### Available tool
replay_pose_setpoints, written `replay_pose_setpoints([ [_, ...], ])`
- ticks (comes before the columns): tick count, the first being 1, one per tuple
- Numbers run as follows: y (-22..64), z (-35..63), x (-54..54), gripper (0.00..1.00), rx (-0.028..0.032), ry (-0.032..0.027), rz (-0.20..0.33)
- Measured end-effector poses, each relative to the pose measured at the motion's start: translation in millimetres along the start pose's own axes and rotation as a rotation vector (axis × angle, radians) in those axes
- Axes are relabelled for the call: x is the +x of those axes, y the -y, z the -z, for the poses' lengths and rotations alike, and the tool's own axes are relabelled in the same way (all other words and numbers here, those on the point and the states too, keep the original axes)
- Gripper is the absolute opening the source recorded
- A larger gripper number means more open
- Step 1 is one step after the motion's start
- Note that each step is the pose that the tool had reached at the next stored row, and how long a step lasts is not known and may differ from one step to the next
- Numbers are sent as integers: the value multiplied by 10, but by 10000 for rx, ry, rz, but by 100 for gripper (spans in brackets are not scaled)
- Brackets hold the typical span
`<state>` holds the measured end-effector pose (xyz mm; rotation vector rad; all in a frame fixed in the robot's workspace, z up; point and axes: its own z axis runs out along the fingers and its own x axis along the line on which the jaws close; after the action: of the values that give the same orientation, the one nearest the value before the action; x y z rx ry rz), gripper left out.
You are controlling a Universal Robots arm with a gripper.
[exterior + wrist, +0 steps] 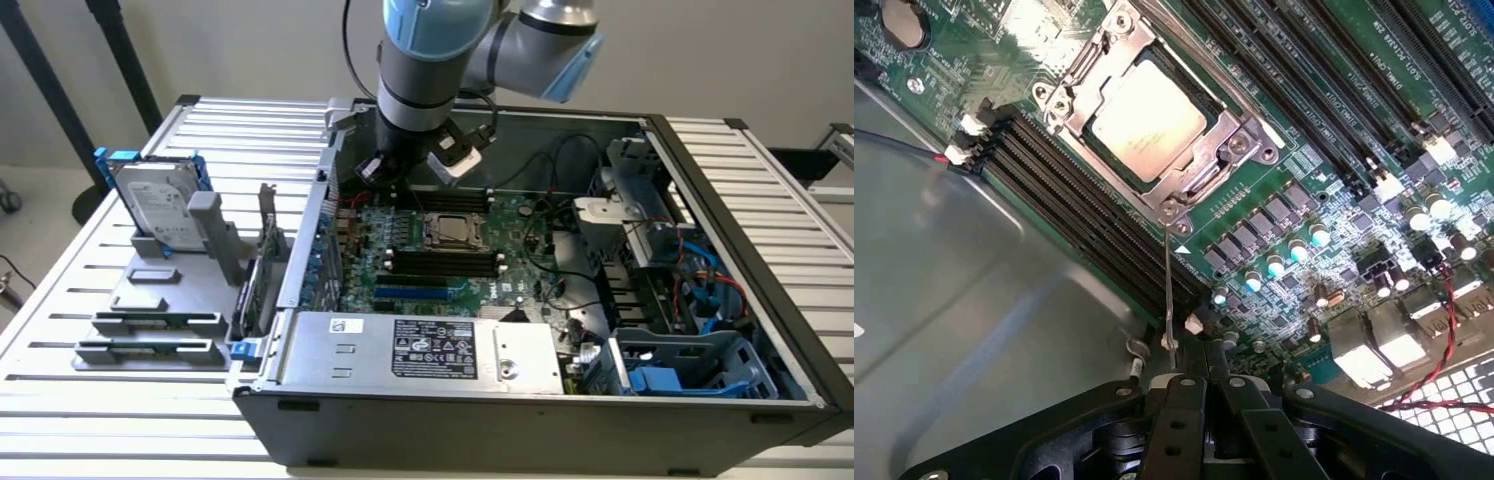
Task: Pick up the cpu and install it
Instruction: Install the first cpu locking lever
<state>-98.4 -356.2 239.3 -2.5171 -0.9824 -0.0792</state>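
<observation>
The cpu (pixel 451 229) lies flat in its socket in the middle of the green motherboard (pixel 527 275), inside the open computer case. In the wrist view the cpu (pixel 1149 114) shows its silvery top, framed by the metal socket bracket (pixel 1234 150). A thin wire lever (pixel 1169 290) runs from the socket's corner toward my gripper (pixel 1199 378). My gripper (pixel 384 168) hangs over the back edge of the board, behind the socket, with its fingers shut and nothing seen held between them.
Black memory slots (pixel 434 262) lie just in front of the socket. A power supply (pixel 427 350) fills the case's front, and drive cages with blue parts (pixel 681 360) fill its right. On the exterior view's left, a grey rack (pixel 160 300) holds a hard drive (pixel 158 205).
</observation>
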Motion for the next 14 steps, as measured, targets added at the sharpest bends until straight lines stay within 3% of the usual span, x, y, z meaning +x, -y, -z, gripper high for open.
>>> replay_pose_setpoints([
  [4,10,-2,-12,11,-73,-139,-308],
  [8,58,-10,-66,11,-104,-183,-366],
  [14,79,-17,-73,11,-173,-301,-616],
])
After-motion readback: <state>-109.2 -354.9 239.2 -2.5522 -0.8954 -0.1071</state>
